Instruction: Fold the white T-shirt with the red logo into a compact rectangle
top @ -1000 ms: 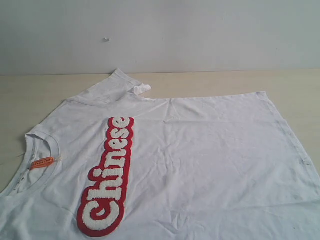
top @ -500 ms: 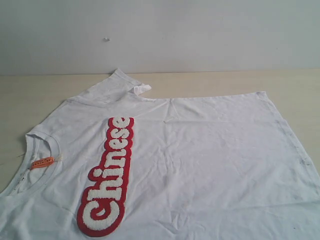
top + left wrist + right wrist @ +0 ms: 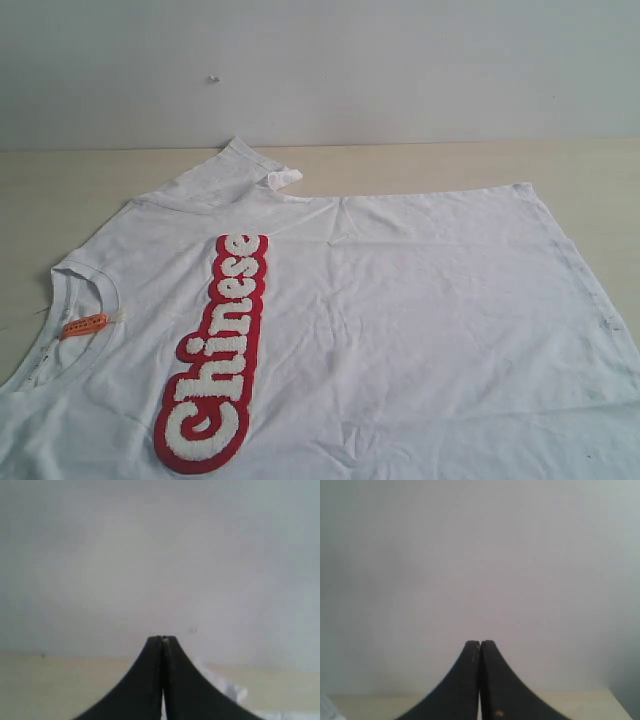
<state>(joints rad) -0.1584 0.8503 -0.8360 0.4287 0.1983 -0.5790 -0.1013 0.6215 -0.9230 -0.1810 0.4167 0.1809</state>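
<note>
One white T-shirt lies flat, chest up, on the desk. Its long axis runs across the exterior view: collar toward the left arm, hem toward the right. The red logo runs crosswise. Left hand and right hand are clenched empty, clear of the cloth.

We see a pale wooden table meeting a plain whitish wall, which bears one small speck
</note>
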